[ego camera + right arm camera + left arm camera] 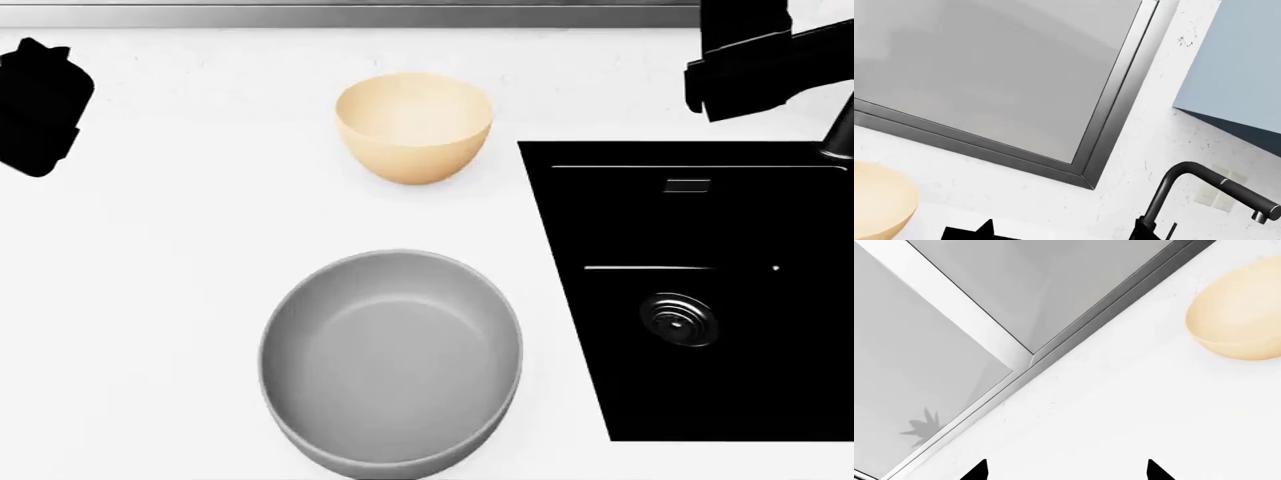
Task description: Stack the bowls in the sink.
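Sitting on the white counter [160,300] beside the black sink [747,400], grey bowl [390,362] and cream bowl [412,125] stand apart (both upright); left gripper [1066,471] and right gripper [1061,231] spread open, empty.

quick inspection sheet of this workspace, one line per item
surface: white countertop, bare around the bowls
job's things: grey bowl upright on the counter near the front; tan bowl upright behind it, apart from it; black sink to their right, holding neither bowl, drain visible
clutter: nothing seen
grippers: left gripper open, empty, over the counter; right gripper near the faucet, only finger tips show, holding nothing
cables: nothing seen
surroundings: grey window panes with metal frame behind the counter; blue cabinet on the wall
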Robot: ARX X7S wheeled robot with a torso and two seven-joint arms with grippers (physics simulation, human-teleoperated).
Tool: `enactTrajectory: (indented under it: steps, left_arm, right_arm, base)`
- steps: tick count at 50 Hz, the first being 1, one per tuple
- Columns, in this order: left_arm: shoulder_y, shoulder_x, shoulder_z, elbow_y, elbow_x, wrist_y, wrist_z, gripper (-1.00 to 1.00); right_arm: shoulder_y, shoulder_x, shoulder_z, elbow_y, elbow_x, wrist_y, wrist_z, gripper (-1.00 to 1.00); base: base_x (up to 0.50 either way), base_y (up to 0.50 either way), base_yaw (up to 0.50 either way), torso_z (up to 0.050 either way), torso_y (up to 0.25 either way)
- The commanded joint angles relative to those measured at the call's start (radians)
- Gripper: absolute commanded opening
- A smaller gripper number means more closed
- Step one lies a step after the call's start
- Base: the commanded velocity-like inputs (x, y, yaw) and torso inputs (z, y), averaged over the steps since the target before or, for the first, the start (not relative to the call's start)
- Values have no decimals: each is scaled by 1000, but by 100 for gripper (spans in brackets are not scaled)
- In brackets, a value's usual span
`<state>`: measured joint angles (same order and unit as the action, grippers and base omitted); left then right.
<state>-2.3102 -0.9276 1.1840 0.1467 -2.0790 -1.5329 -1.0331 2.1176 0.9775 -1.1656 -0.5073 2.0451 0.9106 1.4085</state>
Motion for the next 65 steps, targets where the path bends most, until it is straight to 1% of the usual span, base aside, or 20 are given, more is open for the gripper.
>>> enactTrajectory:
  steps: [1,5,12,15,19,24,29,38,53,65]
  left_arm:
    - [-24,-15,8,-8,-15,-15,-9,100]
    - [-30,-21,5,-11,-24,-21,-16,100]
    - [-33,-22,2,-13,-35,-26,-25,100]
    - [-33,-23,1,-12,-36,-26,-26,100]
    - [-33,-22,2,-11,-34,-26,-22,100]
    - [-30,-20,2,-7,-23,-23,-11,100]
    - [-34,-23,2,-8,-24,-27,-14,100]
    - [-39,-28,7,-9,-38,-31,-28,100]
    - [-29,-33,17,0,-19,-22,-10,100]
    - [-25,-35,18,6,-17,-19,-5,100]
  right_arm:
    - [4,-65,2,27,125,-46,5,100]
    - [31,-102,-7,53,305,-66,13,100]
    - [45,-143,-15,63,625,-188,37,100]
    - [59,-170,-26,63,701,-187,40,100]
    - [62,-207,-47,71,758,-184,40,100]
    - [36,-225,-45,61,762,-242,26,100]
    - [16,-235,-44,51,767,-259,4,100]
    - [-81,-237,-83,34,755,-291,-40,100]
    - [-175,-267,-157,65,681,-257,-78,100]
    - [-208,-271,-182,91,623,-246,-91,100]
  base:
    - [0,0,0,0,0]
    - [0,0,0,0,0]
    - [0,0,0,0,0]
    - [0,0,0,0,0]
    - [0,0,0,0,0]
    - [0,0,0,0,0]
    - [0,0,0,0,0]
    - [0,0,0,0,0]
    - [0,0,0,0,0]
    - [0,0,0,0,0]
